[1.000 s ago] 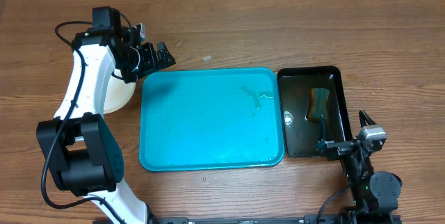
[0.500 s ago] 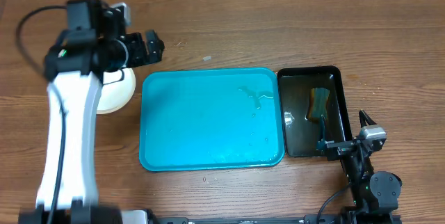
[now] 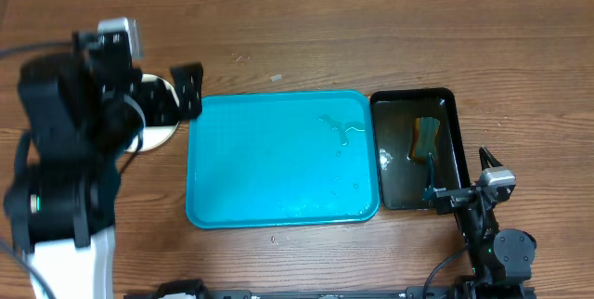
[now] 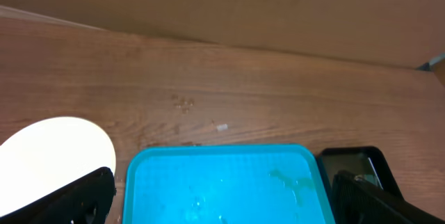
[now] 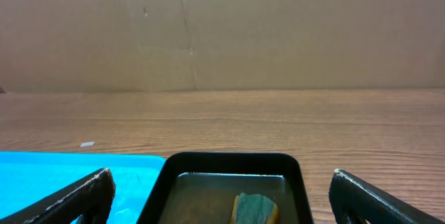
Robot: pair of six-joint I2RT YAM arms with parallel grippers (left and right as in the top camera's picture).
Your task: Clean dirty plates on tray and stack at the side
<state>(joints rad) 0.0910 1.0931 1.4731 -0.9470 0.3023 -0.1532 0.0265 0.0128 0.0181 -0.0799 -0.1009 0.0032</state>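
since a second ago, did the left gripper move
Yes. In the overhead view the left gripper shifted left, from beyond the tray at its far-left corner to beside it.

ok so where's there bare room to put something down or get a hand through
The turquoise tray holds nothing, only wet streaks. Bare table runs behind both trays to the cardboard, with a narrower strip in front of the turquoise tray. Crowded: left of it, the plates under the left arm; right, the black tray with its sponge.
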